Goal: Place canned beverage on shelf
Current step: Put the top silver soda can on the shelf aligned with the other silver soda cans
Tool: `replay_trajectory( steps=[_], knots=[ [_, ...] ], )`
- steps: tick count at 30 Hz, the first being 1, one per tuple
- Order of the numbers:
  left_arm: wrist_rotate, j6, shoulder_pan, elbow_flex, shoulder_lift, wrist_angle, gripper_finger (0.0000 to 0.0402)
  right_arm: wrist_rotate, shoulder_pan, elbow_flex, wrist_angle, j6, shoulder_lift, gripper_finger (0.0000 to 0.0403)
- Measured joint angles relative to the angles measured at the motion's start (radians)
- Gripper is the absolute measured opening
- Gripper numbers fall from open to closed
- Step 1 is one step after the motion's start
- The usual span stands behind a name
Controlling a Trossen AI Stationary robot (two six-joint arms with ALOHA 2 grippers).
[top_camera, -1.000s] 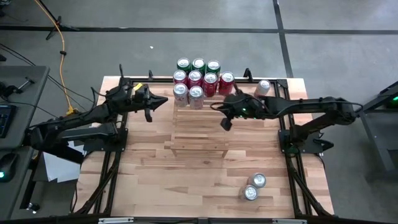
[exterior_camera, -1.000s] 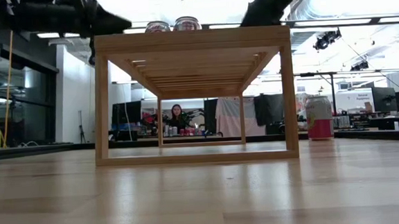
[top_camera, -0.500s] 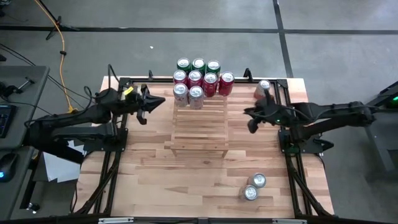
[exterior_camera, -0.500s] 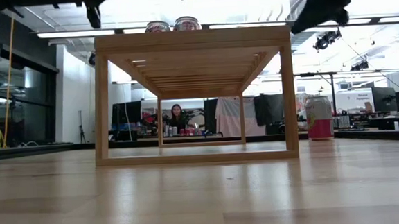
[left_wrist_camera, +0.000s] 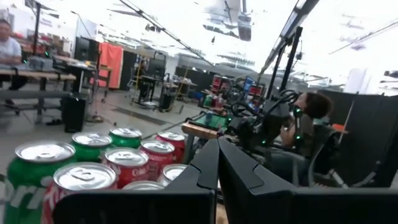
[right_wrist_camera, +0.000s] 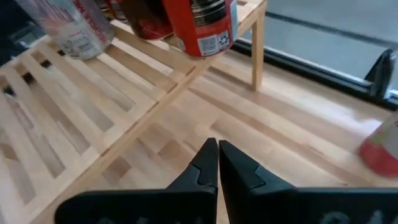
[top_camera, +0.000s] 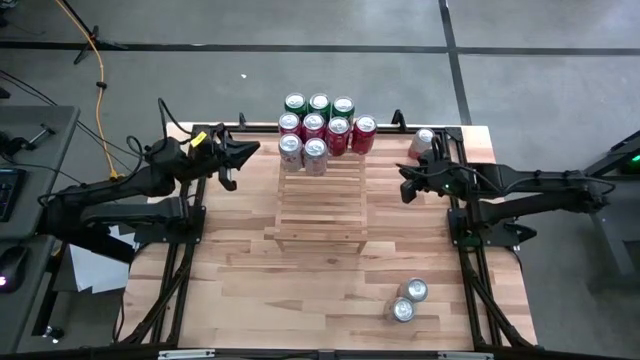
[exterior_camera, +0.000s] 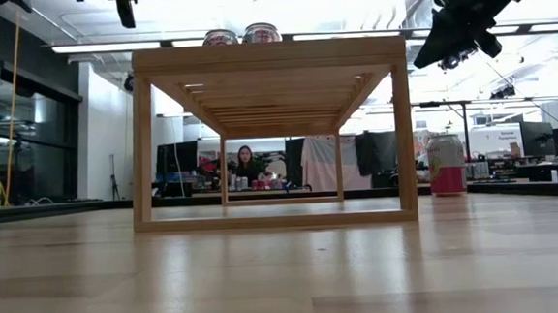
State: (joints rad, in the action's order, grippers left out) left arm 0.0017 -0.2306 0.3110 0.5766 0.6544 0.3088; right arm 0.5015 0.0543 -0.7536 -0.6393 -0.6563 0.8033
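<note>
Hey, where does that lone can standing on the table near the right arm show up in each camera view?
High view: the lone can stands at the table's far right corner, beside the right gripper.
Low view: it stands on the tabletop right of the shelf.
Left wrist view: not in it.
Right wrist view: only its red lower part shows, at the picture's right edge.
Shared landmark: the shelf's corner leg.

Seen from above, the shelf [top_camera: 320, 200] sits at the frame's centre with nine cans [top_camera: 318, 128] packed on its upper end. The left gripper [top_camera: 232, 160] hovers just left of them, fingers together. The right gripper [top_camera: 408, 184] is right of the shelf, closed, near a lone can [top_camera: 424, 141]. Two more cans [top_camera: 407, 300] stand at lower right.
</note>
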Motion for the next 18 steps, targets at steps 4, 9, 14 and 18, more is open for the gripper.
replay_trajectory(
  steps=[4, 9, 14, 18],
  knots=[
    [0.001, 0.039, 0.01, 0.0, 0.0, -0.007, 0.0, -0.028, 0.011, 0.0, 0.007, -0.067, 0.0, 0.0],
    [0.012, 0.042, 0.01, 0.0, -0.002, -0.006, 0.0, -0.043, 0.013, 0.0, 0.056, -0.095, 0.0, 0.0],
    [0.012, 0.083, 0.01, 0.0, -0.002, -0.006, 0.0002, -0.034, 0.013, 0.0, 0.111, -0.087, 0.0, 0.0],
    [0.012, 0.088, 0.01, 0.0, -0.002, -0.006, 0.001, -0.034, 0.013, 0.0, 0.154, -0.088, 0.0, 0.0]
  ],
)
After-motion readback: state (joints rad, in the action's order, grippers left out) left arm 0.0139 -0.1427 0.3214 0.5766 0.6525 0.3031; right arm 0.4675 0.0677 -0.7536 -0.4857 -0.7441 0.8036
